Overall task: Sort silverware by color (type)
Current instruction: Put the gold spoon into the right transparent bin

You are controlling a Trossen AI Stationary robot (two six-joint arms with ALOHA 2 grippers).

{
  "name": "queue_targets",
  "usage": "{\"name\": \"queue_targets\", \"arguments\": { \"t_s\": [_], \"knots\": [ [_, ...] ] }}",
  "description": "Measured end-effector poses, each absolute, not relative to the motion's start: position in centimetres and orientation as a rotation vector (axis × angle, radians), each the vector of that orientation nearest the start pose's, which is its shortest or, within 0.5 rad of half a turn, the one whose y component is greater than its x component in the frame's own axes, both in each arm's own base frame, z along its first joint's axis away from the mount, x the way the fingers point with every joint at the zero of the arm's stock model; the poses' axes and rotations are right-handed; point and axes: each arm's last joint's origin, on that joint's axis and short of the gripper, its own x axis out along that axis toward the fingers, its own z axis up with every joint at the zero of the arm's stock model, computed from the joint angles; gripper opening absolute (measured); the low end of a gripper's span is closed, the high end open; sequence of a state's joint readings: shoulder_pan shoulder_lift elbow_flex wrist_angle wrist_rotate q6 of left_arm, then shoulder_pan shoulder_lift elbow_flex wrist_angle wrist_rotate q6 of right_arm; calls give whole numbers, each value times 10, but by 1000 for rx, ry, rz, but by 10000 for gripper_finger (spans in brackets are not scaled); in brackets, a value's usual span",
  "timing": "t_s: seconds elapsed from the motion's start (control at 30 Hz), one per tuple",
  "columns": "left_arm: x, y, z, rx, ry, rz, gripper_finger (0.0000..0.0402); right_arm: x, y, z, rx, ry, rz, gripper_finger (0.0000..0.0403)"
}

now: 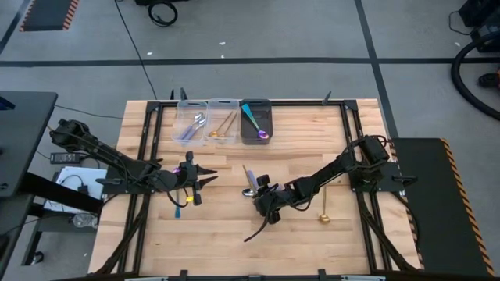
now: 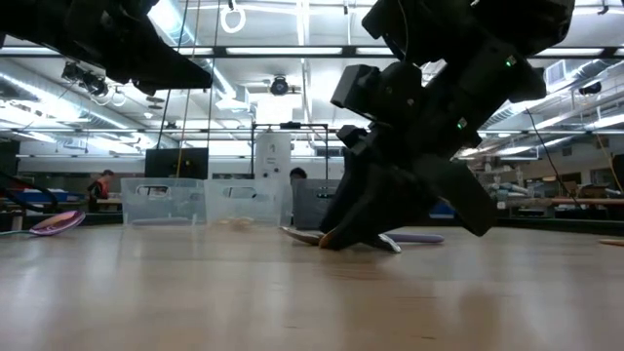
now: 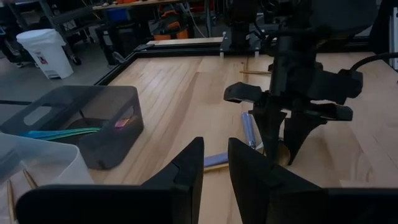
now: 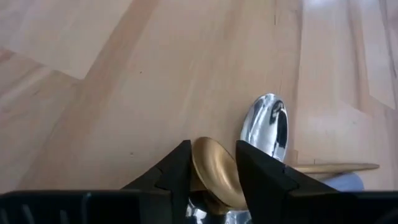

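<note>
My right gripper [image 4: 213, 149] is down at the table's middle [image 1: 263, 204], closing on a gold spoon [image 4: 214, 168]. A silver spoon with a lilac handle [image 1: 248, 181] lies flat right beside it, its bowl [image 4: 267, 127] next to my fingers. Another gold spoon [image 1: 323, 212] lies to the right. An iridescent spoon with a teal handle [image 1: 178, 208] lies on the table under my left arm. My left gripper [image 3: 214, 149] hovers at the table's left [image 1: 209, 181], slightly open, with nothing between its fingers. My right gripper is still closing its two fingers about the gold spoon's bowl [image 4: 216, 163]. The fingers [image 2: 346, 229] slant down from the table's right side, their tips at the tabletop. The bowl stands on edge between them; I cannot tell whether the spoon is clear of the table.
Three bins stand at the far edge: a clear one with lilac-handled spoons [image 1: 193, 123], a clear one with gold spoons [image 1: 223, 123] and a dark one with an iridescent spoon [image 1: 255, 123]. A black cable [image 1: 258, 230] trails near my right gripper. Bare wood lies along the near side.
</note>
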State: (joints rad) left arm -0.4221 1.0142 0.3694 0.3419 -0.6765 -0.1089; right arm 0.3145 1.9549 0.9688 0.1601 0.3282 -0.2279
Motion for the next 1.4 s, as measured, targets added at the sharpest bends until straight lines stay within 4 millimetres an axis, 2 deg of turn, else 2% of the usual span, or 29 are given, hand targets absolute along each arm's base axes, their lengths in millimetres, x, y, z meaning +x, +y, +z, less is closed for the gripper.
{"name": "queue_targets", "arguments": {
  "t_s": [0.43, 0.6, 0.83, 1.13, 1.4],
  "knots": [
    [189, -65, 202, 58, 235, 267, 82, 352, 103, 107, -501, 811, 68, 63],
    [189, -65, 202, -15, 227, 261, 82, 353, 100, 109, -497, 807, 62, 48],
    [190, -66, 205, -32, 199, 246, 82, 353, 100, 112, -505, 798, 49, 32],
    [190, -67, 207, 102, 198, 201, 82, 349, 99, 144, -480, 724, 23, 25],
    [192, -68, 205, 90, 204, 203, 83, 346, 97, 169, -514, 652, -16, 24]
  ]
}}
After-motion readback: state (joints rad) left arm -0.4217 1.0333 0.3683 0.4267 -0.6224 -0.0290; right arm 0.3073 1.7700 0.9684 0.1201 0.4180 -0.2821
